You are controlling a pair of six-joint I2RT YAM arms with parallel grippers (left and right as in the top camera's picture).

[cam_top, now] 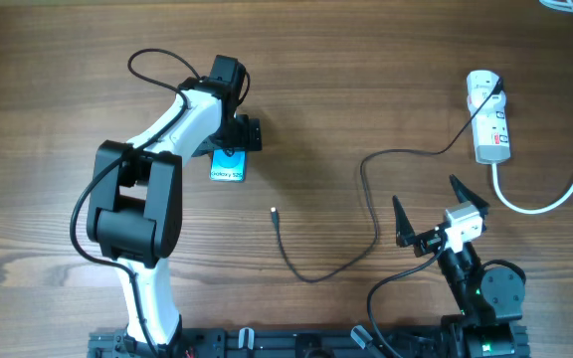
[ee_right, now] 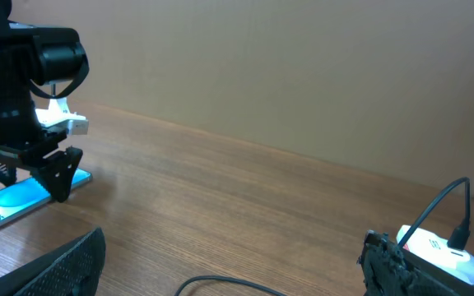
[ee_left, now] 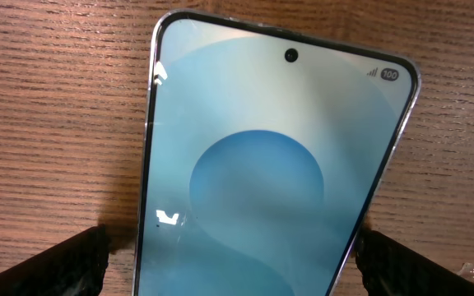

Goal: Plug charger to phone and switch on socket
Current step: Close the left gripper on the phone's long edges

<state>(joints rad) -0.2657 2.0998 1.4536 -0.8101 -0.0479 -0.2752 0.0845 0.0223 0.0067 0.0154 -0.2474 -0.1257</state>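
One small flat rectangular phone with a bright cyan screen and a white band point(cam_top: 228, 169) is lying face up on the brown wooden table point(cam_top: 366, 80), left of centre in the overhead frame. The left gripper point(cam_top: 233, 147) is standing over the phone's end nearer the top of that frame. In the left wrist view its black fingers point(ee_left: 56, 263) are spread on either side of the phone's long edges, clasping nothing.

The thin black charger cable point(cam_top: 369, 199) is snaking across the middle of the overhead frame. Its small connector tip point(cam_top: 273, 211) is lying below and right of the phone, apart from it. Its black plug point(cam_top: 493, 88) is sitting in the short white oblong power strip point(cam_top: 491, 134) at the upper right. A thick white cord point(cam_top: 530, 210) is looping from the strip toward the right edge.

The right gripper point(cam_top: 434, 211) is sitting at the lower right near the cable's bend, its fingers splayed wide and empty.
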